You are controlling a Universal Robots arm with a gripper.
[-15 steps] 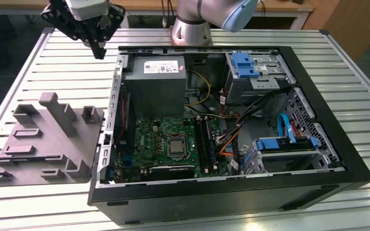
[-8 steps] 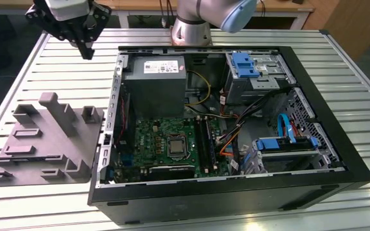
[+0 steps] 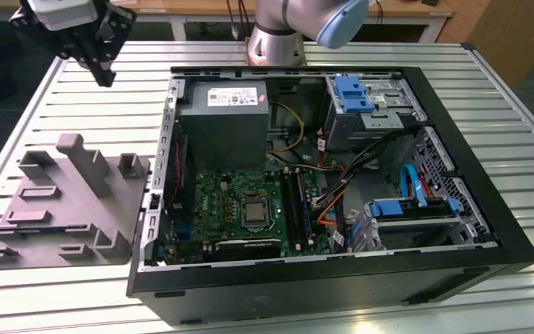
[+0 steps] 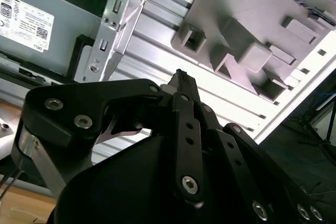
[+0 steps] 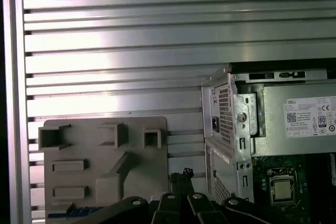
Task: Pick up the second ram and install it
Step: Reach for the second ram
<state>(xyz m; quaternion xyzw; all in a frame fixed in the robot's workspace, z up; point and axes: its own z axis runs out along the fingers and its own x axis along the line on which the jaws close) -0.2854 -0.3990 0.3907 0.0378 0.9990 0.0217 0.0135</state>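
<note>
The pickup step looks not yet begun: in the exterior view the pincer (image 3: 106,75) hangs high over the slatted worktop (image 3: 489,76), at about 11 o'clock from the open computer case (image 3: 517,243) and 12 o'clock from the grey fixture plate (image 3: 63,209), its fingers drawn together on nothing. In the first wrist view the second ram (image 5: 79,211) is, as far as I can judge, the thin bluish-green strip lying in a slot of that plate, well apart from the pincer. Taking it would call for spread fingers squared to its long edges, then a level carry toward the memory slots (image 3: 297,202) at 3 o'clock from the processor socket (image 3: 251,207)
</note>
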